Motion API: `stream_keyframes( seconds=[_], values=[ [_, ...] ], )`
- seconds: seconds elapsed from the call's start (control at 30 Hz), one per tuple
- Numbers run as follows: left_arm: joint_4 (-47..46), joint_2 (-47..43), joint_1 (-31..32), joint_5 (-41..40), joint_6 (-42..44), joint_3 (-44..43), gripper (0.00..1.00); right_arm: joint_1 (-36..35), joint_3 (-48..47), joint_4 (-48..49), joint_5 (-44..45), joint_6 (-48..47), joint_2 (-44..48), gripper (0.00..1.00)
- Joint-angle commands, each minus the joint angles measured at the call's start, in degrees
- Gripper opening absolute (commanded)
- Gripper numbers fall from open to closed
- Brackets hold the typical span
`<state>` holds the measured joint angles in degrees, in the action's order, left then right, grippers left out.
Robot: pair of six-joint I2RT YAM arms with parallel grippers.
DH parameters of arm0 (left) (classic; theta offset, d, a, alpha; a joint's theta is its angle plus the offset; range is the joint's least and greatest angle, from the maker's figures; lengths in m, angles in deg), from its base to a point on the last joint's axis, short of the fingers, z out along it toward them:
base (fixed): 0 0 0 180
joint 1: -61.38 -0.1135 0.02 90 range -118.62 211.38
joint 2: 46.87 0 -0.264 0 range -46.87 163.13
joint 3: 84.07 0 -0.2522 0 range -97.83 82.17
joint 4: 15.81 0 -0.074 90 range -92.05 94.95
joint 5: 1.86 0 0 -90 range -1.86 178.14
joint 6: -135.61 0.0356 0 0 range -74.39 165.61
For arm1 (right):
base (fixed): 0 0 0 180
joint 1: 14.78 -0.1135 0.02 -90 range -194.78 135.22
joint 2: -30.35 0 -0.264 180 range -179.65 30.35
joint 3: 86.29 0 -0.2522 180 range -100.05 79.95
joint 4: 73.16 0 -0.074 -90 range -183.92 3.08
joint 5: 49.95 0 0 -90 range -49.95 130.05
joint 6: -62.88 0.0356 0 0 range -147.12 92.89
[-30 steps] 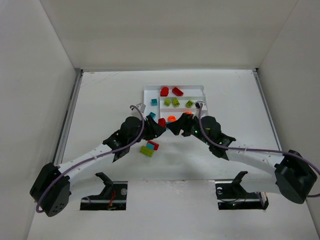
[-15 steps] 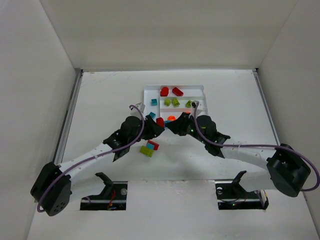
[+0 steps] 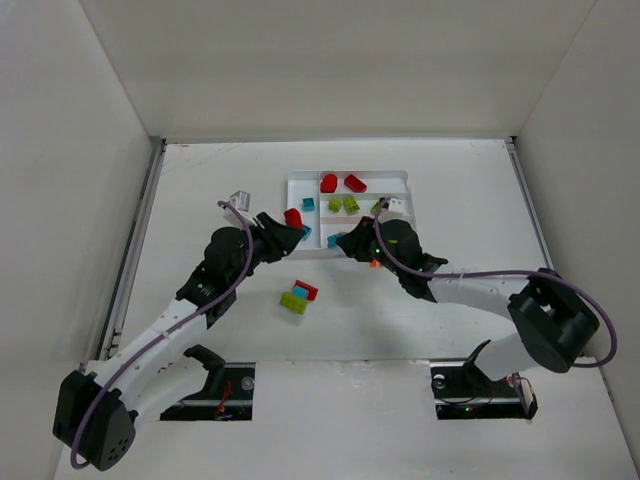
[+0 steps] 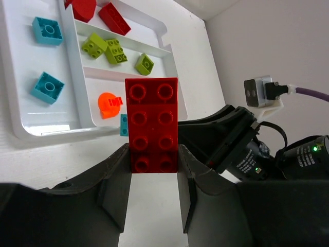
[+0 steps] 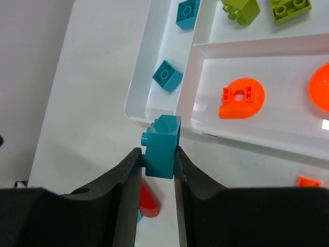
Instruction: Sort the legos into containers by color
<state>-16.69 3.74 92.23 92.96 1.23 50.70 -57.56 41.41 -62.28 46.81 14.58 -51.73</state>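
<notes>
Left wrist view: your left gripper clamps a red two-by-four brick beside the white tray, and the right gripper pinches a teal brick at its near edge, so crossing arms could collide.

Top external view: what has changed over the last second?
The left gripper, shut on the red brick, has swung left, away from the right gripper, toward the tray's left end. The right gripper, shut on a teal brick, has moved lower over the tray's near rim. The sorted bricks in the tray and the loose bricks on the table have not moved.
</notes>
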Motion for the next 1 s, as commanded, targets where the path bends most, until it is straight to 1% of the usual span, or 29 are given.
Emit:
stream_keyframes(
  seconds=[0.0, 0.1, 0.27, 0.37, 0.63, 0.7, 0.73, 0.77, 0.8, 0.83, 0.9, 0.93, 0.97],
  values=[
    [-1.45, -1.04, -1.27, 0.98, 0.79, 0.44, 0.13, -0.06, -8.54, 1.29, 0.88, -2.31, -4.11, 0.23],
    [-1.28, -1.13, -1.45, 0.81, 0.96, 1.14, 0.13, -0.15, -16.18, -0.55, 1.05, -5.12, -10.35, 0.24],
    [-1.10, -3.32, -2.42, 0.72, 1.31, 2.72, 0.14, 0.38, -30.60, -7.40, 1.76, -8.90, -22.57, 0.24],
    [-1.10, -3.94, -3.30, 0.98, 1.31, 3.42, 0.14, 0.56, -36.93, -10.66, 2.02, -10.31, -27.76, 0.24],
    [-1.98, -3.85, -4.79, 0.98, 1.31, 4.04, 0.14, 0.38, -47.49, -12.78, 3.96, -9.35, -37.35, 0.25],
    [-1.89, -3.85, -4.97, 0.98, 1.31, 3.95, 0.14, 0.38, -49.16, -13.04, 4.39, -8.56, -38.85, 0.32],
    [-1.63, -3.94, -5.06, 0.98, 1.31, 3.87, 0.14, 0.38, -49.69, -13.48, 5.27, -8.30, -39.29, 0.37],
    [-1.45, -4.03, -5.06, 0.98, 1.31, 3.87, 0.14, 0.38, -49.96, -14.18, 6.58, -8.03, -39.47, 0.45],
    [-1.36, -4.20, -5.14, 0.98, 1.31, 3.78, 0.14, 0.38, -49.96, -14.45, 7.12, -8.03, -39.29, 0.49],
    [-1.28, -4.29, -5.14, 0.98, 1.31, 3.78, 0.14, 0.38, -49.35, -14.19, 7.38, -8.20, -38.60, 0.56],
    [-1.19, -3.86, -5.06, 0.63, 1.31, 3.52, 0.14, 0.38, -47.69, -13.49, 7.56, -8.29, -36.58, 0.63],
    [-1.45, -3.24, -4.88, 0.46, 1.40, 3.34, 0.14, 0.38, -46.63, -12.96, 7.65, -8.38, -35.26, 0.64],
    [-2.15, -0.80, -4.62, -0.16, 1.40, 2.73, 0.14, 0.64, -42.44, -10.78, 7.39, -8.47, -29.86, 0.65]
  ],
)
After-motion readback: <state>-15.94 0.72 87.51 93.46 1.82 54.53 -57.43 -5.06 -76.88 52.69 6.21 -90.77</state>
